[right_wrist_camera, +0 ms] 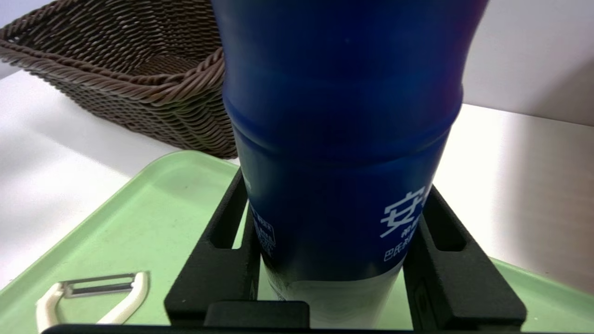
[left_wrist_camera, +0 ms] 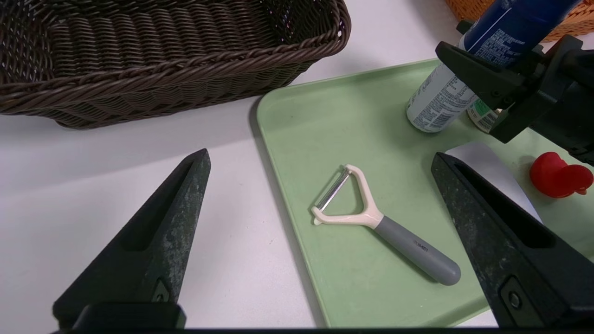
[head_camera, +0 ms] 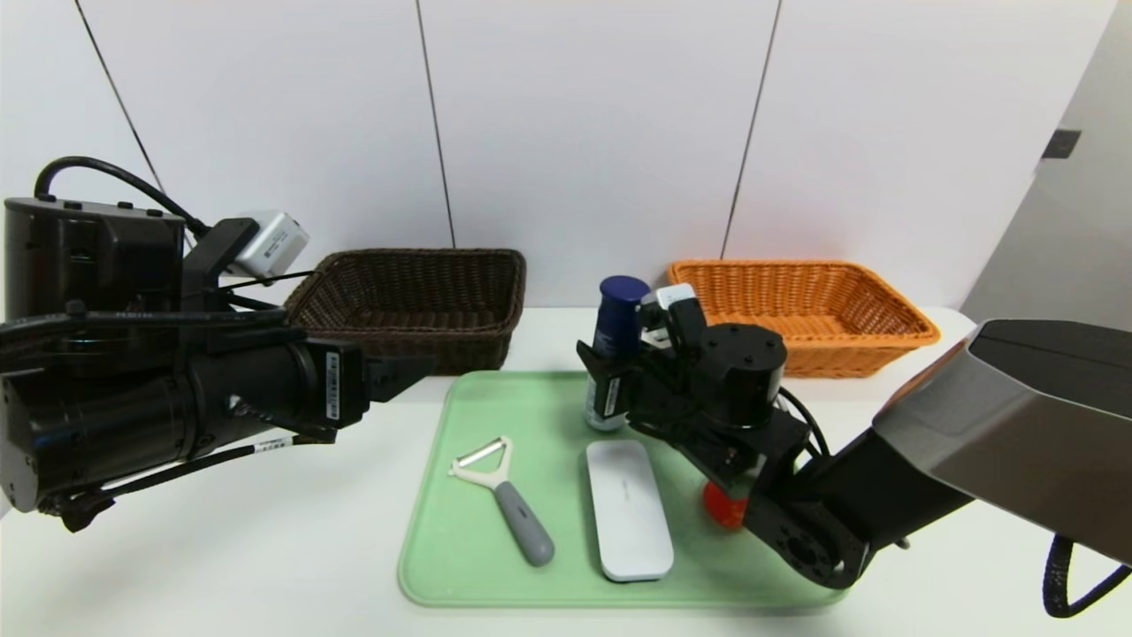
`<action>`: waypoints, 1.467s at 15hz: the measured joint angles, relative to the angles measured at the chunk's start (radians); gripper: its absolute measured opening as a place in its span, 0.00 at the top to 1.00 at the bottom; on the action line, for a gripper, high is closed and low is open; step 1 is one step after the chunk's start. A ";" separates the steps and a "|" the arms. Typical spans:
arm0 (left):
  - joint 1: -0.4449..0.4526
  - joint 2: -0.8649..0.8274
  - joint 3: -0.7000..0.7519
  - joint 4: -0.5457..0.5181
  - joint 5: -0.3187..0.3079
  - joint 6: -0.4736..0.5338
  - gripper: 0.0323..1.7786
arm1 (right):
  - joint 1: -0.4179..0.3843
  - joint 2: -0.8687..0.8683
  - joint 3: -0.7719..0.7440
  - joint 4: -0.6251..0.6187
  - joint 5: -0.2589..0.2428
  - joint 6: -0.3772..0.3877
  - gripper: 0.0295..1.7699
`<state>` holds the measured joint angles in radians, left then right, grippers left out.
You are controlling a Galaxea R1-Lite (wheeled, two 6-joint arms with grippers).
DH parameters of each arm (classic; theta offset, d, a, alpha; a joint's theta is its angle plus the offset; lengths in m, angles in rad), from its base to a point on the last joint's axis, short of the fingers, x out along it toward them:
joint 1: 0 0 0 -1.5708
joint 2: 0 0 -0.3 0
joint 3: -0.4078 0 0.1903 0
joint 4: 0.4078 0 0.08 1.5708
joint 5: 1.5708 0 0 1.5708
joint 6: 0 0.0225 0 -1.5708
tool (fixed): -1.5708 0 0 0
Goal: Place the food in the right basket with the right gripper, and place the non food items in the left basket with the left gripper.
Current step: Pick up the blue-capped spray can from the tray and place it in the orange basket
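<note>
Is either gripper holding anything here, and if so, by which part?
The right gripper has its fingers against both sides of the dark-blue bottle, about mid-body, where blue meets the white label. The bottle stands on the green tray. The left gripper is open and holds nothing.

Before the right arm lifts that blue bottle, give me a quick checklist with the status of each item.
1. Right gripper fingers on both sides of the blue bottle: ok, both fingers sit against its sides.
2. Bottle upright on the green tray: ok.
3. Orange basket free to receive it: ok, nothing visible inside.
4. Small can beside the bottle clear of the fingers: cannot tell, mostly hidden.
5. Left gripper out of the way: ok, open and hovering near the peeler, apart from the right arm.
6. Grip firm enough to lift: cannot tell.
</note>
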<state>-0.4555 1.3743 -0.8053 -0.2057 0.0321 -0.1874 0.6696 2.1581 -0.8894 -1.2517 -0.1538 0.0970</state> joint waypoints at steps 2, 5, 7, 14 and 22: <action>0.000 0.000 0.002 0.000 0.000 -0.001 0.05 | 0.008 -0.006 -0.005 0.003 0.000 -0.001 0.55; -0.002 0.000 0.004 0.000 0.000 -0.001 0.05 | 0.012 -0.031 -0.009 0.044 0.005 -0.011 0.55; -0.003 0.000 0.004 0.000 0.000 -0.003 0.05 | 0.011 -0.070 -0.015 0.126 0.016 -0.007 0.55; -0.016 0.014 -0.013 -0.003 0.039 -0.013 0.05 | 0.001 -0.319 -0.256 0.617 0.030 0.035 0.55; -0.031 0.027 -0.037 -0.003 0.040 -0.011 0.05 | -0.298 -0.393 -0.467 0.817 0.105 0.045 0.55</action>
<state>-0.4864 1.4013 -0.8419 -0.2087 0.0717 -0.1981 0.3713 1.7649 -1.3566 -0.4343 -0.0485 0.1419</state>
